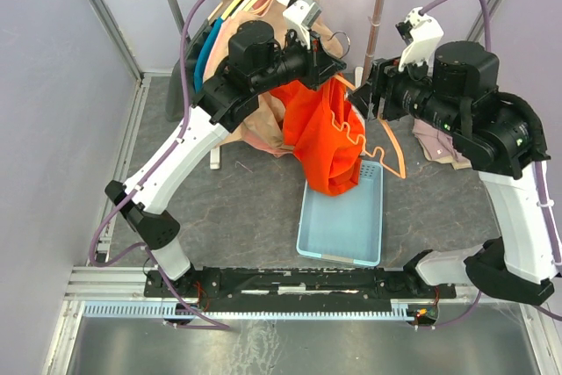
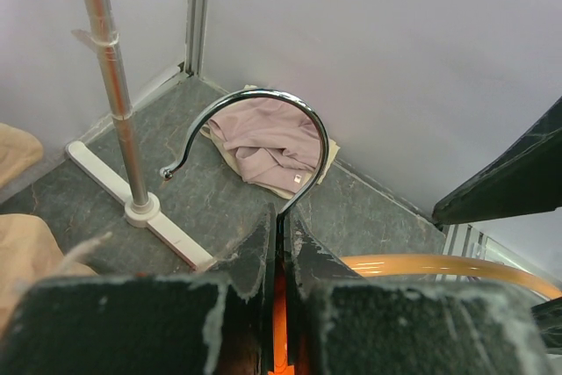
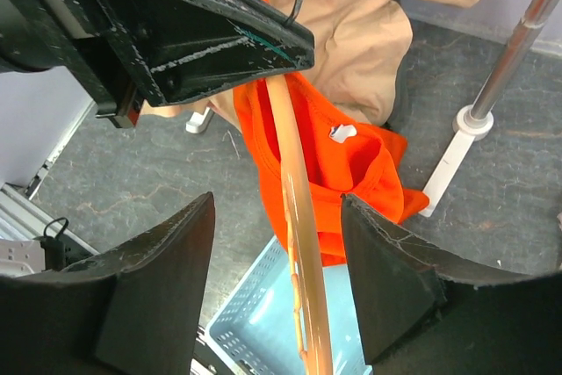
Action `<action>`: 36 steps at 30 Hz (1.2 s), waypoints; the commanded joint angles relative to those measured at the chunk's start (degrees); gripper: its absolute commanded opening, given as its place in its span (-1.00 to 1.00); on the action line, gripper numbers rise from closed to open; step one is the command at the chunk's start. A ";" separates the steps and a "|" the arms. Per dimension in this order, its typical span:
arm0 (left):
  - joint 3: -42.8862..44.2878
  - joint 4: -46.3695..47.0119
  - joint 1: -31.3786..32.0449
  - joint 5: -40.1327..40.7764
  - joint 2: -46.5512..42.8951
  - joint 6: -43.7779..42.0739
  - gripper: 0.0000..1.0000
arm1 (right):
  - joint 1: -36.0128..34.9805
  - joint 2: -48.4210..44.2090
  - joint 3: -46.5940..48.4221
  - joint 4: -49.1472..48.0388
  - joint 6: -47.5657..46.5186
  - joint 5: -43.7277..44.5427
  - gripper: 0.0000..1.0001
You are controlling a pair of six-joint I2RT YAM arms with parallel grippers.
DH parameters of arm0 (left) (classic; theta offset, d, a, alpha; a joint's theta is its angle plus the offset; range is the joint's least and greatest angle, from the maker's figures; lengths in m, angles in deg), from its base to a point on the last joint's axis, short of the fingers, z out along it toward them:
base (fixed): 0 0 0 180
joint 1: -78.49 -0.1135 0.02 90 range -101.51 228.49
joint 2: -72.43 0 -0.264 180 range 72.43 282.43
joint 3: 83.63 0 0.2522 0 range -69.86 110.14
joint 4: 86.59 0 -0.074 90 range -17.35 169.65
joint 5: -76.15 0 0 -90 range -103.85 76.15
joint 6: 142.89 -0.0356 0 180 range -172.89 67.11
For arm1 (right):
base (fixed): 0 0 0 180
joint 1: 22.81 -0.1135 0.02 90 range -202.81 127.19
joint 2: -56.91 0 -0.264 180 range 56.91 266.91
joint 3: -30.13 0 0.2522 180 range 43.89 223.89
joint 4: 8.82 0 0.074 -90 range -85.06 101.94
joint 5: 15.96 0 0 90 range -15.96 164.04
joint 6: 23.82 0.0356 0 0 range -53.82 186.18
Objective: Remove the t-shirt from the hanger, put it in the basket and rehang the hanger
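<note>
The left claw (image 1: 332,63) is shut tight on the hanger (image 3: 299,243), its two fingers pressed together on the neck just under the metal hook (image 2: 263,92). In the left wrist view the hook curves up free above the fingertips, off the rack.

The orange t-shirt (image 1: 320,142) hangs straight below this claw. Its upper edge is bunched right under the fingers and the rest of the cloth drops toward the table (image 1: 255,199). Its lower hem reaches the far end of the blue basket (image 1: 342,230). It seems to be draped over the hanger close to the neck, though the claw hides the exact spot, so I cannot be sure how it is caught.

One bare arm of the hanger slopes down and away from the shirt toward the right arm. The right claw (image 3: 277,217) stands wide open around it, one finger on each side with a clear gap to the rod, gripping nothing. From the right wrist camera the shirt lies just beyond these fingers, behind the rod, with its white neck label showing, and the basket sits beneath.

A beige garment (image 3: 369,24) hangs behind the shirt. The rack pole (image 1: 378,6) rises beside the right claw, and more hangers sit on the rail at the top. A small pile of clothes (image 2: 268,142) lies on the table past the hook, well apart from the shirt.
</note>
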 commanded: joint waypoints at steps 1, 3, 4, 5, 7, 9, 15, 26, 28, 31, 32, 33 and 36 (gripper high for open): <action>2.08 3.51 0.15 -0.69 -2.88 -4.07 -0.95 | -0.04 0.05 -0.30 0.23 0.43 0.13 0.33; 2.25 3.50 0.18 -0.61 -2.85 -3.94 -0.95 | -0.05 0.04 -0.73 0.18 0.24 0.25 0.32; 2.25 3.48 0.24 -0.54 -2.86 -3.92 -0.95 | -0.07 0.12 -0.85 0.22 0.14 0.22 0.31; 2.28 3.52 0.28 -0.52 -2.86 -3.84 -0.95 | -0.07 0.36 -0.89 0.40 0.05 0.19 0.31; 2.44 3.52 0.19 -0.52 -2.91 -3.75 -0.95 | 0.00 0.54 -1.14 0.63 -0.04 0.17 0.30; 2.56 3.55 0.25 -0.59 -2.86 -3.59 -0.95 | -0.05 0.63 -1.46 0.80 -0.14 0.17 0.30; 2.14 4.69 0.66 -1.55 -3.10 -3.30 -0.95 | -0.04 0.50 -3.24 0.22 -0.44 0.26 0.16; 1.15 6.04 1.24 -2.18 -4.20 -4.10 -0.95 | -0.06 1.45 -3.62 -0.84 -0.44 -0.09 -0.19; 0.64 6.47 1.27 -2.31 -4.57 -4.09 -0.95 | -0.02 1.63 -3.56 -1.05 -0.41 -0.03 -0.28; 0.55 6.57 1.29 -2.50 -4.74 -4.18 -0.95 | -0.01 1.94 -3.31 -1.24 -0.32 0.15 -0.44; 0.56 6.60 1.29 -2.52 -4.81 -4.26 -0.95 | -0.04 2.05 -3.22 -1.20 -0.32 0.17 -0.50; 0.52 6.60 1.30 -2.47 -4.84 -4.27 -0.95 | 0.00 2.03 -3.07 -1.24 -0.24 0.17 -0.56; 0.38 6.60 1.28 -1.90 -4.91 -3.95 -0.94 | -0.08 2.02 -2.74 -1.31 -0.02 0.40 -0.69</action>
